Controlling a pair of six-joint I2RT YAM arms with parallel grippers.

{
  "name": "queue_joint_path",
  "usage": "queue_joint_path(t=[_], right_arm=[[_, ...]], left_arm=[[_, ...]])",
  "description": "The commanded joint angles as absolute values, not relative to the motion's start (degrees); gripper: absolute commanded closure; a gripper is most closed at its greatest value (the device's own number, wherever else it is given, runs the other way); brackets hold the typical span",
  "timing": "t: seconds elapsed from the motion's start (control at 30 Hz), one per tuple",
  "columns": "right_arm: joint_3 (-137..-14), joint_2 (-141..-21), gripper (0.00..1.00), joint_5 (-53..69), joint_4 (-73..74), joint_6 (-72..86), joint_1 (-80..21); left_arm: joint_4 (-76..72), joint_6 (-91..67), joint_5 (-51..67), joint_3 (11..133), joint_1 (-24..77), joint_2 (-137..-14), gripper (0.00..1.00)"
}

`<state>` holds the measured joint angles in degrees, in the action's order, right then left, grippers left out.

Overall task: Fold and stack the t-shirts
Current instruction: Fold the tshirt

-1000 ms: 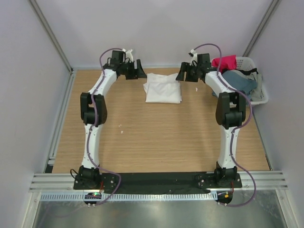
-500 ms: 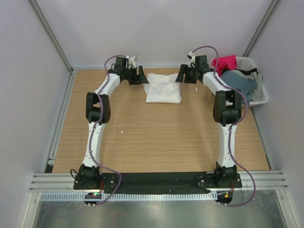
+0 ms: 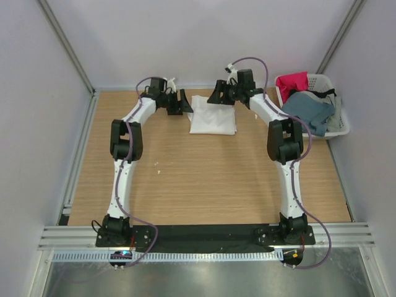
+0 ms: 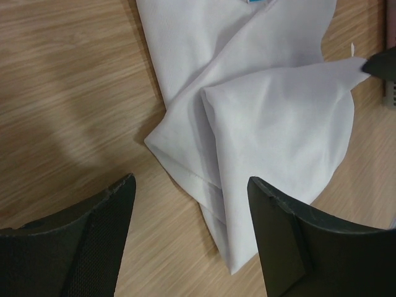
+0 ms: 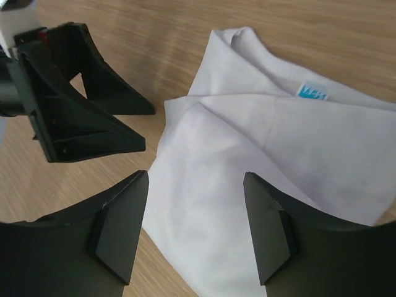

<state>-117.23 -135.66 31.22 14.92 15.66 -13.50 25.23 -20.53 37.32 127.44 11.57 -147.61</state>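
Observation:
A folded white t-shirt (image 3: 212,115) lies at the far middle of the table. It also shows in the left wrist view (image 4: 266,105) and in the right wrist view (image 5: 260,179), where its small blue neck label (image 5: 313,93) shows. My left gripper (image 3: 184,101) is open and empty at the shirt's left edge. My right gripper (image 3: 218,94) is open and empty above the shirt's far edge. A slate blue t-shirt (image 3: 309,108) and a red-pink t-shirt (image 3: 292,81) lie in the basket.
A white slotted plastic basket (image 3: 337,124) stands at the far right of the table. Grey walls and metal rails close in the table on three sides. The wooden table (image 3: 204,179) spreads toward the arm bases.
My right gripper has swung left from beside the basket to above the white shirt's far edge. My left gripper has moved down at the shirt's left edge.

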Motion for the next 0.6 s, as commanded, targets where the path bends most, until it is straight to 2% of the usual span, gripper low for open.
queue_joint_path(t=[0.0,0.33,0.57], right_arm=[[-118.39,-139.21,0.31,35.07,13.62,18.19,-14.59],[-112.60,-139.31,0.30,37.26,14.94,18.20,-17.31],[-97.68,-130.62,0.30,37.88,14.41,18.54,-18.10]], left_arm=[[25.31,-22.41,39.11,125.07,10.90,-140.72,0.26],[25.23,-29.17,42.45,116.64,9.41,-134.39,0.28],[24.96,-34.36,47.55,109.61,8.44,-129.91,0.35]])
